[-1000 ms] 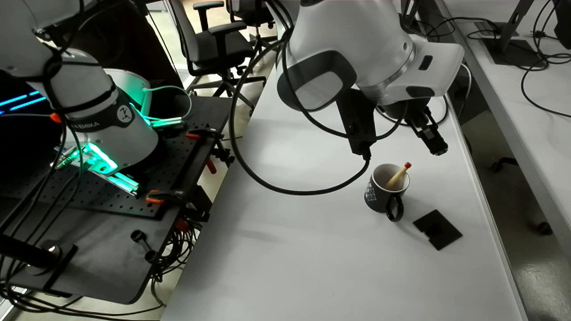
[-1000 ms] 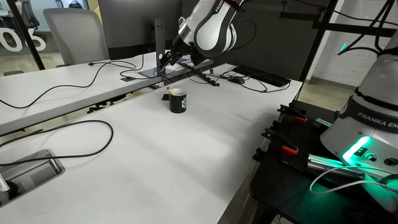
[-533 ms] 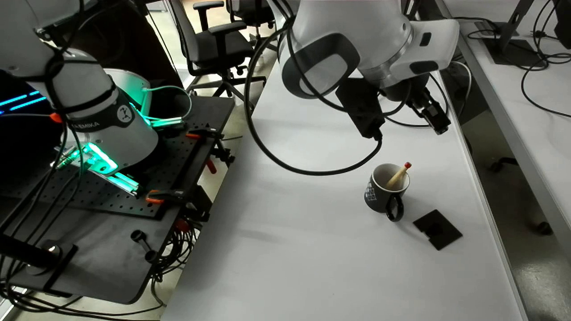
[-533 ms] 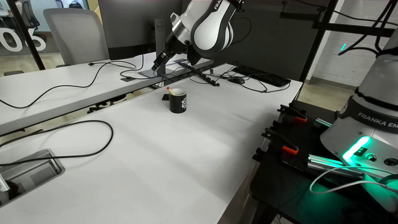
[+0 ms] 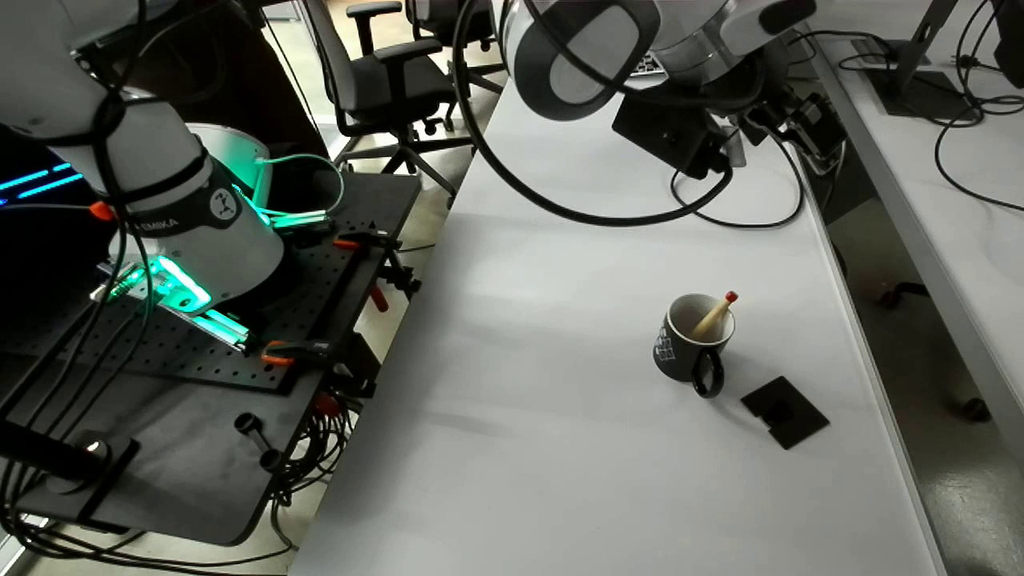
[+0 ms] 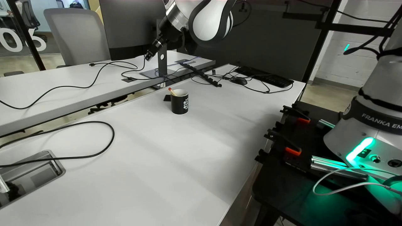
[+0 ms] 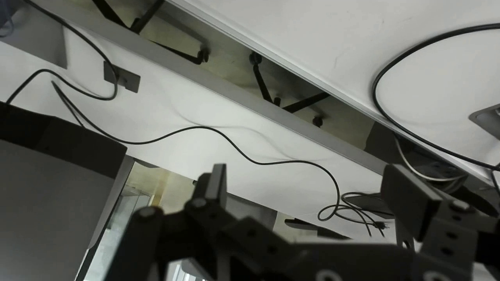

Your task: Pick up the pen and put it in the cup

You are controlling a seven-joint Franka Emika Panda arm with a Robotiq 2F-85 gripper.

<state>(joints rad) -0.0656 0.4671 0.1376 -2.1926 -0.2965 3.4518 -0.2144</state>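
Tan, red-tipped, the pen (image 5: pixel 714 317) leans in the cup (image 5: pixel 684 358), below and well apart from my spread pincer (image 7: pixel 306 177).

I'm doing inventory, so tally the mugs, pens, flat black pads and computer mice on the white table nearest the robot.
Black handled mug: 1
Thin tan red-tipped pen, in it: 1
Flat black notched pad: 1
Rounded black computer mouse: 1
Total: 4
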